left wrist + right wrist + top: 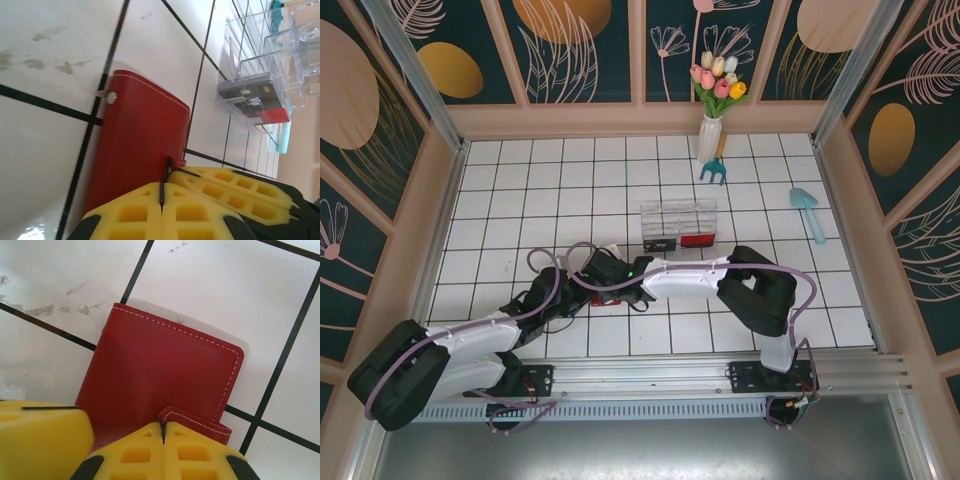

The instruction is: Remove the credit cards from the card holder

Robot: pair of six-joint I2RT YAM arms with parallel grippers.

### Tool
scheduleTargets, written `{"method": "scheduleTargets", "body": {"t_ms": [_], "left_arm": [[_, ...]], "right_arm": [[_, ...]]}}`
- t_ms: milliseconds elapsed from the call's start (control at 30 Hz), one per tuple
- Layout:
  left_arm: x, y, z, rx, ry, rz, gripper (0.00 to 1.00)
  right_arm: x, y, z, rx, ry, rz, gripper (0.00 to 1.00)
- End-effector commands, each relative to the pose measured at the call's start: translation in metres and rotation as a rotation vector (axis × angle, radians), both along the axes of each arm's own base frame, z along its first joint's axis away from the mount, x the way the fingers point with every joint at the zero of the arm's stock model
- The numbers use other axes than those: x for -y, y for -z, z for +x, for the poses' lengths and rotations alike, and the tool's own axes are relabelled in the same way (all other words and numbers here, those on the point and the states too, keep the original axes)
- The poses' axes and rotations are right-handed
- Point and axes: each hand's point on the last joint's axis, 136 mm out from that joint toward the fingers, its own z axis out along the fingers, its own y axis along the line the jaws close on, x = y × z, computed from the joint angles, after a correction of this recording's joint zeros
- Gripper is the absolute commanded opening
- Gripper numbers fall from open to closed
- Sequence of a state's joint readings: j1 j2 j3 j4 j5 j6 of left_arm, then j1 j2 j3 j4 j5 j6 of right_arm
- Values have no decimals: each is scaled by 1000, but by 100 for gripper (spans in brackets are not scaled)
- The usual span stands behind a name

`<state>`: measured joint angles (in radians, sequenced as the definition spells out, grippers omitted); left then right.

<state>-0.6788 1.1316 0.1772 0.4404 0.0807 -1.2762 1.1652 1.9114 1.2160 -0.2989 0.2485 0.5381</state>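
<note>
Card holder: the card holder [160, 365] lies flat and folded shut on the white tiled counter [500, 200], red cover up, across a black tile line, just ahead of my two bases and nearer than the clear box.
Closing tab: the tab [197, 421] wraps over the holder's right edge and runs right up to my right fingertips.
Progress: early. The holder is not opened, so the credit cards are all yet to come out. What is left is to open the tab, fold the cover back and draw the cards out.
Right pincer: my right pincer [162, 427] is pressed together, pinching the tab at its end.
Left pincer: my left pincer [161, 192] is pressed together at the cover's near edge, just beside the right one. Whether any of the cover is caught between its pads I cannot tell from so close.
Arm pose: my left arm lies low, reaching up and right from its base. My right arm folds its elbow out to the right and reaches left. Both wrists meet over the holder.
Further out: the clear box [678, 225] stands behind, apart from the holder.
</note>
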Motion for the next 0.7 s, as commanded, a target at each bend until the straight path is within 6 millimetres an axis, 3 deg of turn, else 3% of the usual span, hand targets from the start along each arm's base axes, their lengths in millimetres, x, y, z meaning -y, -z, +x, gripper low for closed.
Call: {"method": "scheduleTargets", "body": {"t_ms": [0,300,667], "left_arm": [[6,2,2,-11,30,4,0],[-24,54,-13,-198,-61,185,0],[-40,65,-19,-223,-89,258,0]], "right_arm": [[4,5,-9,-46,-4,5,0],[7,1,-7,-37,15,7,0],[54,-19,8,38,164,-18,0]]}}
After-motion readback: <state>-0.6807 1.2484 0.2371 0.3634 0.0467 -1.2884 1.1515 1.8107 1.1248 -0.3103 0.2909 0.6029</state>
